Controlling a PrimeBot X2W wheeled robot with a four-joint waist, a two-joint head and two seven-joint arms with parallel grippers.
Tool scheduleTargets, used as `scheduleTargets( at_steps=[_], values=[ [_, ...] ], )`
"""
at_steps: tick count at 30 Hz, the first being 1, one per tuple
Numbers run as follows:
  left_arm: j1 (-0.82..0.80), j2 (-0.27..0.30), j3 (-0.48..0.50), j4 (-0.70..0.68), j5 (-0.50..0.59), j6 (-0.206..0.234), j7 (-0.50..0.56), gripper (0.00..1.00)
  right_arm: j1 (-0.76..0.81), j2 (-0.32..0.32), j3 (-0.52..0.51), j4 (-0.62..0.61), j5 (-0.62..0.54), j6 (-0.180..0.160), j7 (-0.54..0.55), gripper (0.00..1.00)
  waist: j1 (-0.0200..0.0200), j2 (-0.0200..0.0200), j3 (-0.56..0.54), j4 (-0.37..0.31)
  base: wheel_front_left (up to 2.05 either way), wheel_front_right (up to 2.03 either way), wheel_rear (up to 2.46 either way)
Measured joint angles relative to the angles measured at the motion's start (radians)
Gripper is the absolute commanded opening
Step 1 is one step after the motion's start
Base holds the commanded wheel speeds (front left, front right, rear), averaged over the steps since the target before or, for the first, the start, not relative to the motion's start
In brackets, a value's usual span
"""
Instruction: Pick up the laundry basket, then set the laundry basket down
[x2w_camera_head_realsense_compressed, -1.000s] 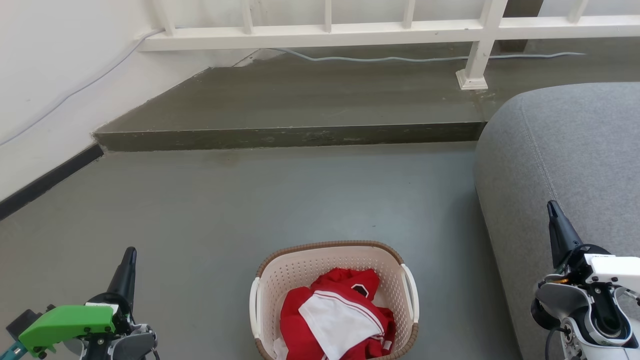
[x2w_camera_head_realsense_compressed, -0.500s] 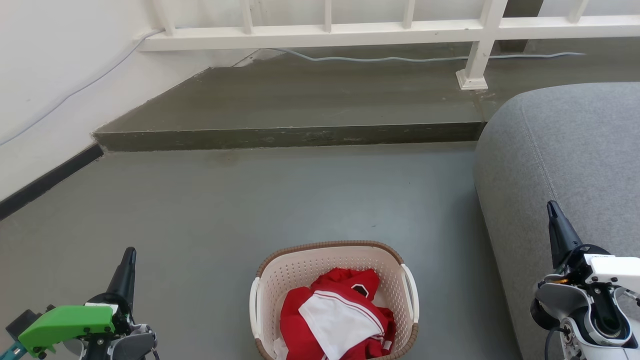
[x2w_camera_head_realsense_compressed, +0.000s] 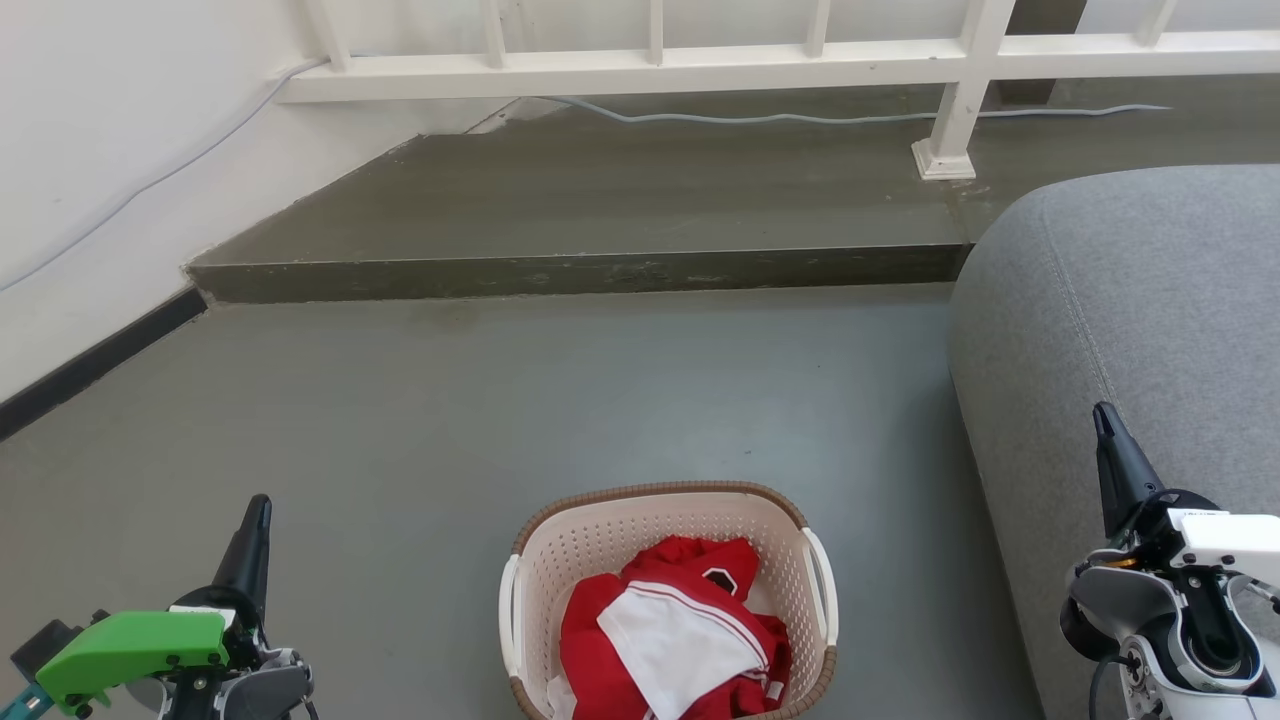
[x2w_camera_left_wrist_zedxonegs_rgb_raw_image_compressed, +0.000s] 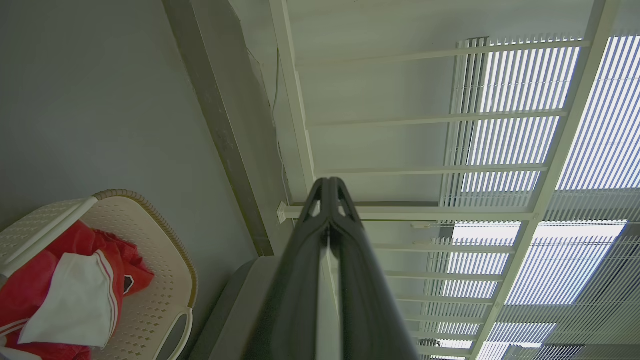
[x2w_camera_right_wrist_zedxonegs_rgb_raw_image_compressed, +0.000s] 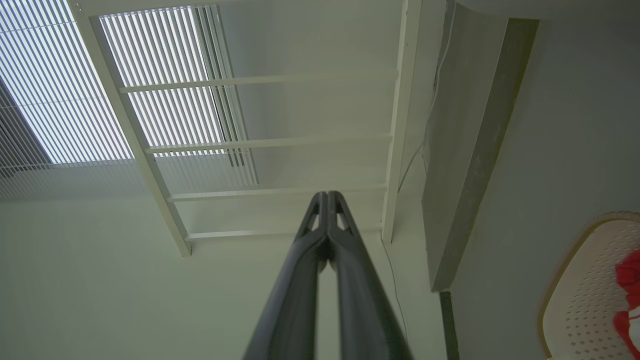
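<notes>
The laundry basket (x2w_camera_head_realsense_compressed: 600, 545) sits on the grey floor (x2w_camera_head_realsense_compressed: 480, 400) at the near centre, with red and white clothes (x2w_camera_head_realsense_compressed: 665, 630) heaped inside. The left end effector (x2w_camera_head_realsense_compressed: 258, 503) hangs at the near left. The right end effector (x2w_camera_head_realsense_compressed: 1101, 412) hangs at the near right, over the grey sofa (x2w_camera_head_realsense_compressed: 1150, 280). Both point toward the far step (x2w_camera_head_realsense_compressed: 560, 272), fingers pressed together on nothing, well apart from the basket.

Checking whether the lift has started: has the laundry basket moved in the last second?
No. The laundry basket keeps its place on the floor, with the same gap to the grey sofa.
</notes>
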Motion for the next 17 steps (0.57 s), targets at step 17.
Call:
scheduleTargets(
  at_steps=[17],
  values=[
    [0.000,0.000,0.002,0.000,0.000,0.000,0.000,0.00,0.000,0.001,-0.002,0.001,0.000,0.000,0.000,0.00,0.0000,0.0000,0.000,0.000,0.00,0.00,0.00]
  ],
)
